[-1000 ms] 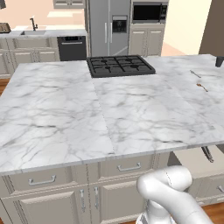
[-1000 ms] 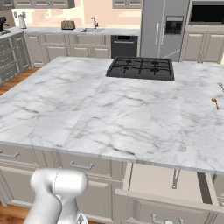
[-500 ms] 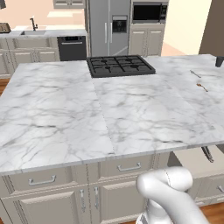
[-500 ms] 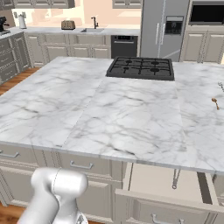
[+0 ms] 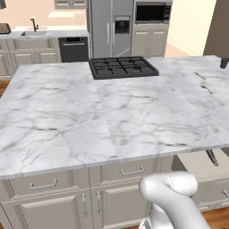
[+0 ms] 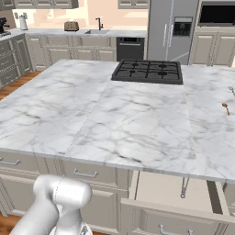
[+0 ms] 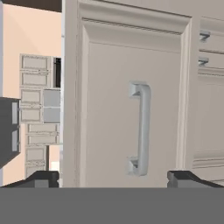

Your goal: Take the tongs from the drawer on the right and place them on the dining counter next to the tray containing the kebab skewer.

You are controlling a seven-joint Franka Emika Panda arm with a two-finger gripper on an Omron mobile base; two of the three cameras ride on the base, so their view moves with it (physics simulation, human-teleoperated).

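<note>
Drawer (image 6: 176,190) pulled open under the right end of the dining counter (image 6: 124,119), pale inside showing; tongs (image 6: 184,187) lie in it, slim dark piece near the back, pointing front-to-back, also seen from the left base view as a dark stick in the open drawer (image 5: 212,157); marble surface carries a black gas hob (image 6: 148,71) at the far side and small brown-tipped cutlery (image 6: 225,108) near the right edge; gripper (image 7: 113,178) low, facing the open drawer's front with its level silver handle; jaws spread wide, tips far apart, nothing between them; fridge (image 6: 172,27) on the back wall.
</note>
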